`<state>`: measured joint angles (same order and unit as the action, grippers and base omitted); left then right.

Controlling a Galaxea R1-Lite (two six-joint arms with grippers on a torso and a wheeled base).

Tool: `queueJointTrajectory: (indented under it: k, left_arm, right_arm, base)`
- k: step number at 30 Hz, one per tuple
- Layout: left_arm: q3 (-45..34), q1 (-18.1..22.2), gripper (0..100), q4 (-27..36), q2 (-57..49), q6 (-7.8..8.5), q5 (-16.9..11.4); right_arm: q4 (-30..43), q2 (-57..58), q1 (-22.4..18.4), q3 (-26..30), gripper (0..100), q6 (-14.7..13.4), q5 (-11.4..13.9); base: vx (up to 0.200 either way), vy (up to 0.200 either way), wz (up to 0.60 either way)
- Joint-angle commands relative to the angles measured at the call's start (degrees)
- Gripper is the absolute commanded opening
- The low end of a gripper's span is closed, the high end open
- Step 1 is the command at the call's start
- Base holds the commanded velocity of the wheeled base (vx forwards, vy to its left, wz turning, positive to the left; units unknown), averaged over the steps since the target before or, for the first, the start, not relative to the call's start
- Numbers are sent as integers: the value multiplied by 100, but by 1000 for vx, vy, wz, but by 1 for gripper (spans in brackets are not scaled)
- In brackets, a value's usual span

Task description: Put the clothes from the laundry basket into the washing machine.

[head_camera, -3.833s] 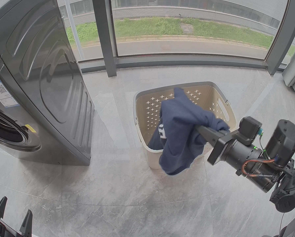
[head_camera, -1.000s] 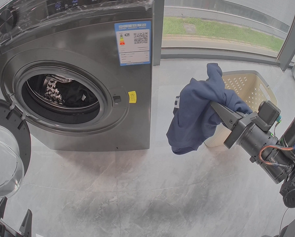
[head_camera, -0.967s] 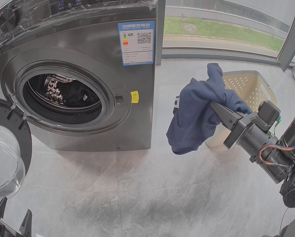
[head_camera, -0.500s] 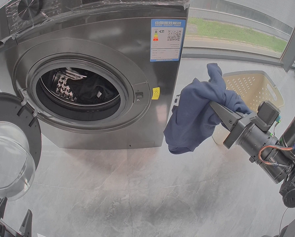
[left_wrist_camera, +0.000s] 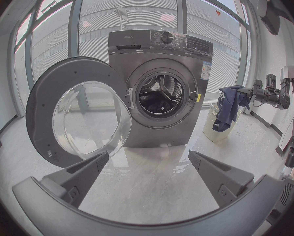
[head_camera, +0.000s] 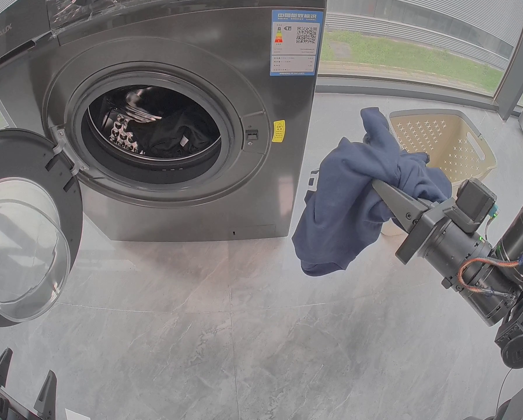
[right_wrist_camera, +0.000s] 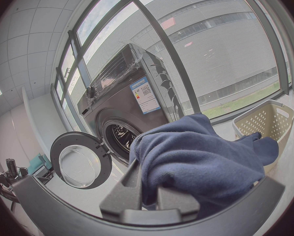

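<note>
A grey front-loading washing machine (head_camera: 174,36) stands ahead on the left, its round door (head_camera: 25,228) swung open to the left. Dark clothes (head_camera: 171,135) lie in the drum. My right gripper (head_camera: 384,192) is shut on a navy blue garment (head_camera: 346,205), which hangs in the air to the right of the machine, in front of the beige laundry basket (head_camera: 448,141). From the right wrist, the garment (right_wrist_camera: 199,154) bunches over the fingers (right_wrist_camera: 130,184). My left gripper (left_wrist_camera: 147,167) is open and low, facing the machine (left_wrist_camera: 160,49) with nothing in it.
Bare grey tile floor (head_camera: 244,333) spreads before the machine. Floor-to-ceiling windows (head_camera: 413,42) run behind the basket. The open door takes up room at the left of the drum opening.
The head view has swung from the basket round to the washing machine's front, and the drum now faces me. The navy garment stays in my right gripper, lifted clear of the basket.
</note>
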<state>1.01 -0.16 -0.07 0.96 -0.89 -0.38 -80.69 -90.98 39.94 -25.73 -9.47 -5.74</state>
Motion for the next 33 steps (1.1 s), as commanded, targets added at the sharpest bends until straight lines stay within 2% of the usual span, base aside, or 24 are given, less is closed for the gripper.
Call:
queueJointTrajectory:
  k: [1, 3, 27, 33]
  left_arm:
    - [-92, -2, 100, 7, -79, 1, -6]
    - [-92, -2, 100, 7, -79, 1, -6]
    - [-92, -11, 100, 7, -79, -16, 3]
    - [-92, -11, 100, 7, -79, -25, 3]
  right_arm:
    - [1, -8, 5, -2, 0, -2, 3]
    - [1, -8, 5, -2, 0, -2, 3]
    - [1, -8, 5, 25, 0, -2, -6]
    - [1, -16, 5, 33, 0, -2, -6]
  base:
    - [0, 0, 0]
    - [0, 0, 0]
    - [0, 200, 0]
    - [0, 0, 0]
